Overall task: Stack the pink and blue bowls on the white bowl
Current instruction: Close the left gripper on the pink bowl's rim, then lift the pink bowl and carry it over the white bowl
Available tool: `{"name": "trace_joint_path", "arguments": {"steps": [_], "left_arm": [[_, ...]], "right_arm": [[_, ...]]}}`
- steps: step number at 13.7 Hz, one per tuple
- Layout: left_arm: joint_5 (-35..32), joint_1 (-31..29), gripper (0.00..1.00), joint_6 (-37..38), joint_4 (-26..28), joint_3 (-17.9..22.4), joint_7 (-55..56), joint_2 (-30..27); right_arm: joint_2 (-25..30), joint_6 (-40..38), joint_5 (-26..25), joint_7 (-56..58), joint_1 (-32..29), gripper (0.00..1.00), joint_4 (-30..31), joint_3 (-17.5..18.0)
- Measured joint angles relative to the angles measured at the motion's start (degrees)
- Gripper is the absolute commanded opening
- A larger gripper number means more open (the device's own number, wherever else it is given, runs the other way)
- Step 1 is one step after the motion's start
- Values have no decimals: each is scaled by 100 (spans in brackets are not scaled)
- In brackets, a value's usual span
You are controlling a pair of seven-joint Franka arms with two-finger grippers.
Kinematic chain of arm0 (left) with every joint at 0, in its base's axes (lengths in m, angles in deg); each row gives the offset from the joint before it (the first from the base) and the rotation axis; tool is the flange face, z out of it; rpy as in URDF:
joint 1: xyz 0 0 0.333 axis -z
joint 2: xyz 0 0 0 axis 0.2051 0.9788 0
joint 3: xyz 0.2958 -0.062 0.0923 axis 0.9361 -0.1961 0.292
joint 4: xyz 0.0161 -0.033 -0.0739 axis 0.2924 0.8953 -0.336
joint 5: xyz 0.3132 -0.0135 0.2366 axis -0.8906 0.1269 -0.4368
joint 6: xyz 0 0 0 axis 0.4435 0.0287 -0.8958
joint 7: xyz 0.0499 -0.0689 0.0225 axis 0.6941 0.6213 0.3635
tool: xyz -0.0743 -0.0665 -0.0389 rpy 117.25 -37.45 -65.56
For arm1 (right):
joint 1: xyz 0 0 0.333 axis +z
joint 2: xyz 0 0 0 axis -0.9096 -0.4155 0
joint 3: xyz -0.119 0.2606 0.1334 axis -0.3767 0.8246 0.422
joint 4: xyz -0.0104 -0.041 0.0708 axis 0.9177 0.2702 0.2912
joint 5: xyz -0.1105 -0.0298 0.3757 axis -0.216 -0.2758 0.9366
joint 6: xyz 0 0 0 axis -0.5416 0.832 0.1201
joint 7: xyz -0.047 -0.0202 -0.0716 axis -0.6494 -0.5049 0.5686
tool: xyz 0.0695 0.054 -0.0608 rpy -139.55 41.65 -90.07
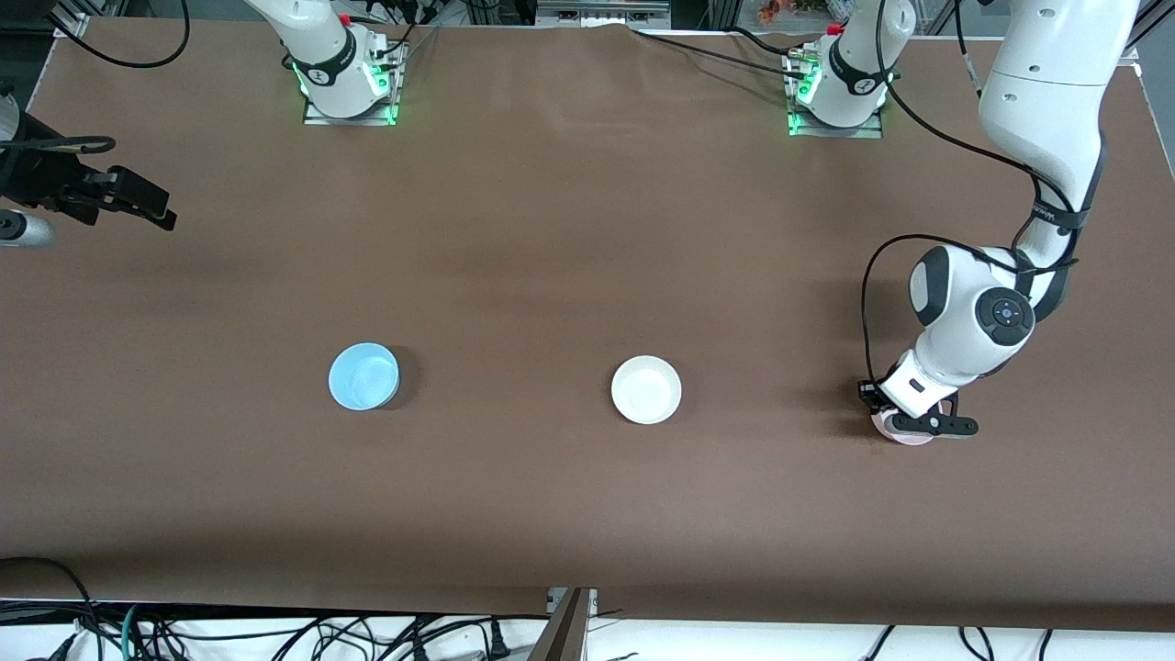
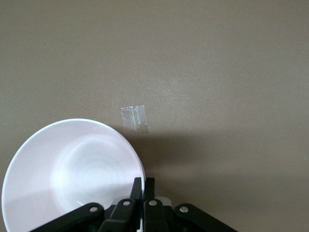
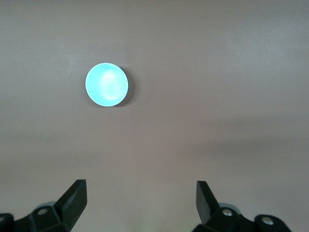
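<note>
While left gripper (image 2: 143, 186) fingers clamp pink bowl (image 2: 72, 174) rim | tape (image 2: 133, 119) nearby | right gripper (image 3: 140, 198) fingers apart

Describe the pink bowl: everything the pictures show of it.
The pink bowl is small, round and shallow, pale pink, smooth and glossy like plastic, with faint rings on its floor and nothing inside. It sits upright on the brown table at the left arm's end, farther toward that end than the white bowl. The left gripper is shut on its rim, one finger inside and one outside. In the front view the gripper covers most of it.
</note>
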Motion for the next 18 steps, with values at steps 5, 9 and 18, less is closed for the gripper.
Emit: {"name": "trace_joint_path", "arguments": {"steps": [5, 9, 18], "left_arm": [[0, 0, 0, -3, -33, 1, 1, -1], [0, 33, 0, -2, -229, -23, 135, -4], [0, 312, 0, 1435, -1269, -109, 868, -33]], "right_arm": [[0, 0, 0, 0, 0, 100, 0, 0], [0, 6, 0, 0, 0, 100, 0, 0], [0, 14, 0, 0, 0, 100, 0, 0]]}}
